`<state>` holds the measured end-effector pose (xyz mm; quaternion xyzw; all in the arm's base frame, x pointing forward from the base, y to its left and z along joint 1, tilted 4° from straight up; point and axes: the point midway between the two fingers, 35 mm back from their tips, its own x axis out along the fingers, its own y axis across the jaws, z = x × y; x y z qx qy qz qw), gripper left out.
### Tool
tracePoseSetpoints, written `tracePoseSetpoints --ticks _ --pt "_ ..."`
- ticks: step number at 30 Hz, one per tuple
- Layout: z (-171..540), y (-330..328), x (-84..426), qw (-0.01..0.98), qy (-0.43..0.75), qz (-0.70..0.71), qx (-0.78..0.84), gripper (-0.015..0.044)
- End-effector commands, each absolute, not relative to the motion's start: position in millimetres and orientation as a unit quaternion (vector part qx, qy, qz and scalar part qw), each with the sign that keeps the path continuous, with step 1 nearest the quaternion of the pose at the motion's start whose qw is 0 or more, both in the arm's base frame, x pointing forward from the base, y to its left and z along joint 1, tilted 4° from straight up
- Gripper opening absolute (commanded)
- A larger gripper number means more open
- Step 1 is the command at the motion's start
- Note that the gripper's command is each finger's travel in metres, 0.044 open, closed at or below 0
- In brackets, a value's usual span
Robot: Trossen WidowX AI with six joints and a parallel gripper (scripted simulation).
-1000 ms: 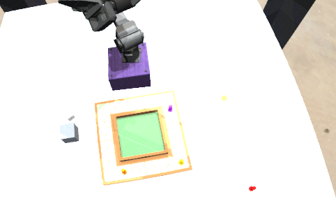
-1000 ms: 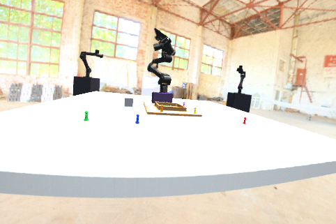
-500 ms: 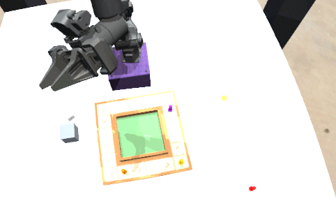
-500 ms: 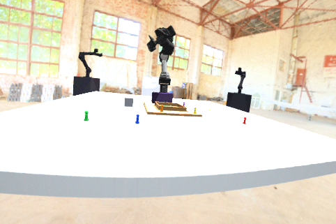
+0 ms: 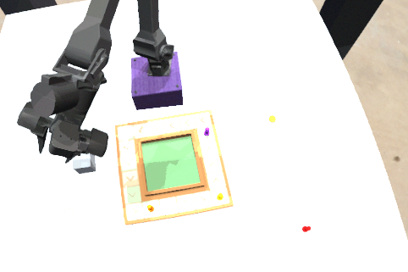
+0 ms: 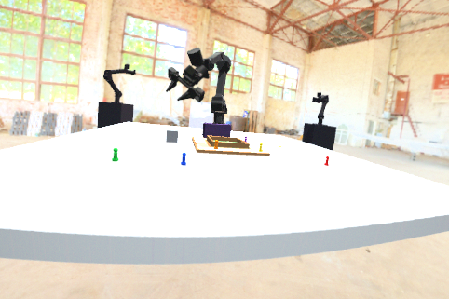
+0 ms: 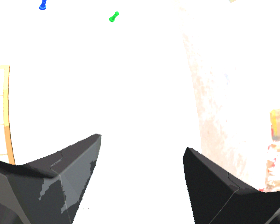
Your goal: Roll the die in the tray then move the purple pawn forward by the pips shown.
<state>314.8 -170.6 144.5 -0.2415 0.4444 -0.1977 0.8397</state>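
The arm (image 5: 90, 43) (image 6: 222, 84) is charcoal to black, built of angular, faceted links and a stubby, rounded cylinder (image 5: 99, 142) towards the wrist. Its foot bolts onto a deep purple block (image 5: 140, 102) (image 6: 209, 130), faintly streaked on top, with small dark screws near the ten, eight and four o'clock corners. The jaws taper to points; in the wrist view, the eight o'clock finger (image 7: 77, 172) catches paler grey facets, while the four o'clock one looks nearly black.
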Motion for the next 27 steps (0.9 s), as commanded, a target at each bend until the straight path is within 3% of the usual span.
tracePoseSetpoints --ticks 1,8,27 --pt "96.8 -195.3 283.5 0.764 0.573 -0.082 -0.287 0.0275" --pt "33.1 -205.9 212.4 0.647 0.673 0.225 -0.281 0.0275" --pt "4.4 -210.4 215.7 0.645 0.673 0.233 -0.279 0.0275"
